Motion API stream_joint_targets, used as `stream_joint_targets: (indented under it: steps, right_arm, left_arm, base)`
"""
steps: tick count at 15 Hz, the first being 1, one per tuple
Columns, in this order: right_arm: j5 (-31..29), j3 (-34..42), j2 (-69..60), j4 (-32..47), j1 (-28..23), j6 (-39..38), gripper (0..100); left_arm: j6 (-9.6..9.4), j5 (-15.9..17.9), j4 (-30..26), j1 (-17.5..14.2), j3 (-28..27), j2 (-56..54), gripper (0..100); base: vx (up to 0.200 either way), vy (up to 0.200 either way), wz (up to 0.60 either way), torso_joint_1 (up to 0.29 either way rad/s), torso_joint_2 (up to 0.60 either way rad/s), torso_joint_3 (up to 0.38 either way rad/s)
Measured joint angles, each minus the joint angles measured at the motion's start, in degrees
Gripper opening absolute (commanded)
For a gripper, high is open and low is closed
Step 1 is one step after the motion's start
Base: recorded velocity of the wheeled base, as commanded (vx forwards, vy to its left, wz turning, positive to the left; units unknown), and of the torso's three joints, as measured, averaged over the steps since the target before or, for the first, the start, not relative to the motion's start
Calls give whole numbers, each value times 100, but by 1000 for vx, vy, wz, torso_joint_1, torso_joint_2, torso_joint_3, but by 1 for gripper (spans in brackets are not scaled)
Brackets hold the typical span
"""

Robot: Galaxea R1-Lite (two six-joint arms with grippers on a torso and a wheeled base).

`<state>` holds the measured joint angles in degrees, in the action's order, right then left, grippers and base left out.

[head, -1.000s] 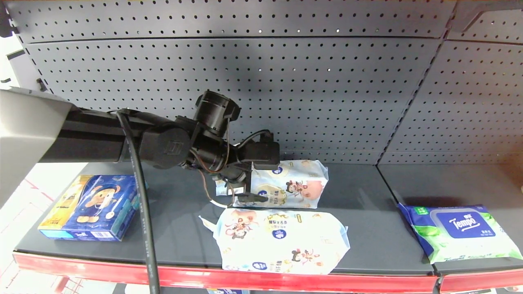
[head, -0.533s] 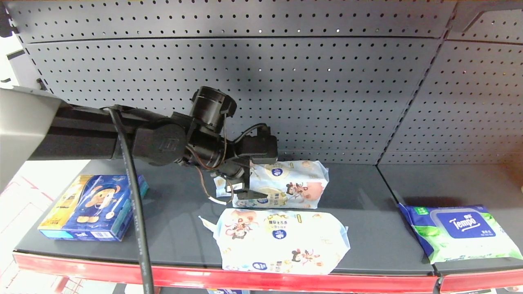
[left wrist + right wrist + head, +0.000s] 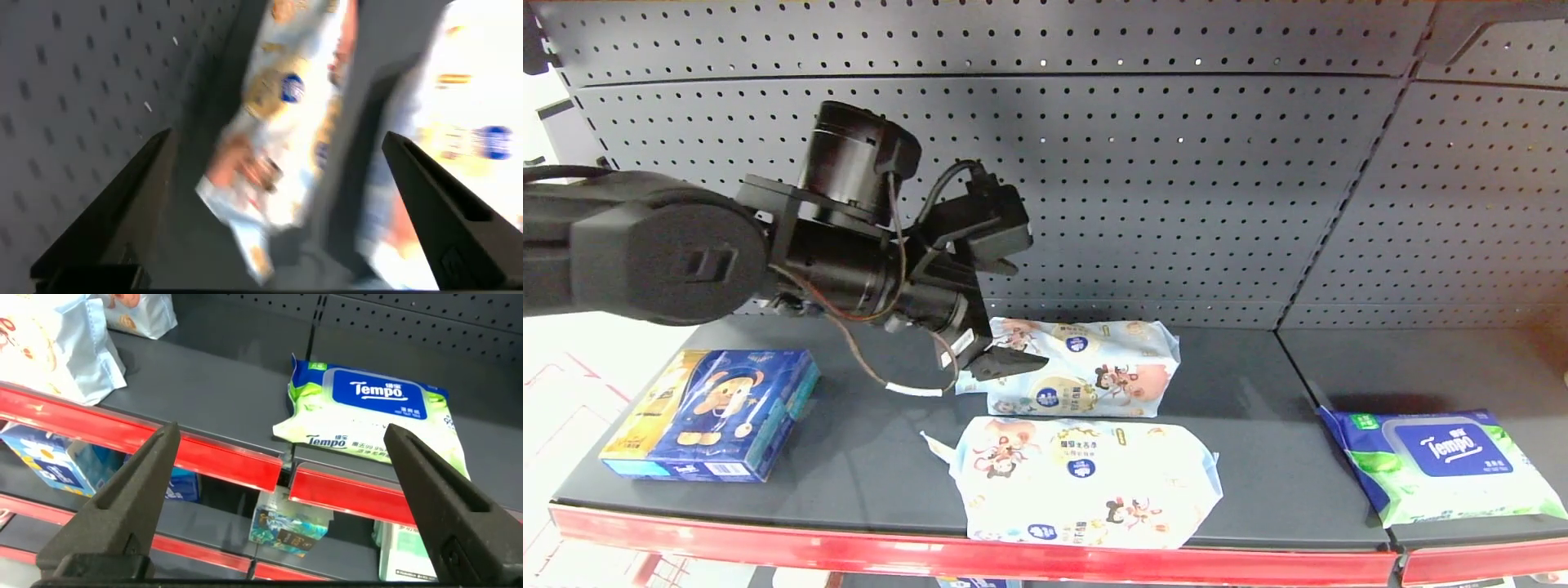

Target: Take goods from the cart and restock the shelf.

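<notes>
While on shelf [image 3: 1258,457], two cartoon packs [image 3: 1094,367] [image 3: 1086,482].

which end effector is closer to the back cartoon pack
Left. The left end effector is open at the back pack's left end. The right end effector is out in front of the shelf, facing the green pack.

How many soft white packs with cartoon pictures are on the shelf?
2. One soft white cartoon pack lies at the back; the other pack lies just in front of it, by the red front edge.
</notes>
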<state>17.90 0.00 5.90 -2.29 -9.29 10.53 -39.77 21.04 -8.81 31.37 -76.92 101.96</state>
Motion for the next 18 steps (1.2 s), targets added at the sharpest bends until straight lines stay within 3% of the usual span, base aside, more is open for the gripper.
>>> stream_joint_targets:
  steps: [3, 6, 8, 9, 12, 13, 16, 18]
  right_arm:
    - [-6, 0, 55, 2, -2, -2, 100]
    - [-22, -171, 333, 6, -5, -279, 100]
    - [-288, -512, 774, -6, -40, -563, 100]
    - [-600, -575, 961, -11, -57, -635, 100]
    - [-967, -496, 1080, -9, -71, -674, 100]
    - [-974, -482, 1089, -5, -71, -662, 100]
    - [-975, -471, 1098, -6, -73, -479, 100]
    - [-975, -514, 1089, -6, -73, -424, 100]
  left_arm:
    - [1161, -7, 0, -20, 997, -940, 100]
    - [2526, -154, -13, -30, 2055, -2142, 100]
    - [3220, -446, -106, -23, 2712, -2959, 100]
    - [3468, -594, -191, -17, 3109, -3339, 100]
    - [4129, -1101, -218, -11, 3872, -4102, 100]
    - [4265, -1234, -222, -9, 4000, -4235, 100]
    - [4255, -1415, -134, 2, 4153, -4248, 100]
    - [4107, -1664, -84, 140, 4179, -4030, 100]
  base:
    - [0, 0, 0, 0, 0, 0]
    - [0, 0, 0, 0, 0, 0]
    - [0, 0, 0, 0, 0, 0]
    - [0, 0, 0, 0, 0, 0]
    - [0, 0, 0, 0, 0, 0]
    - [0, 0, 0, 0, 0, 0]
    - [0, 0, 0, 0, 0, 0]
    - [0, 0, 0, 0, 0, 0]
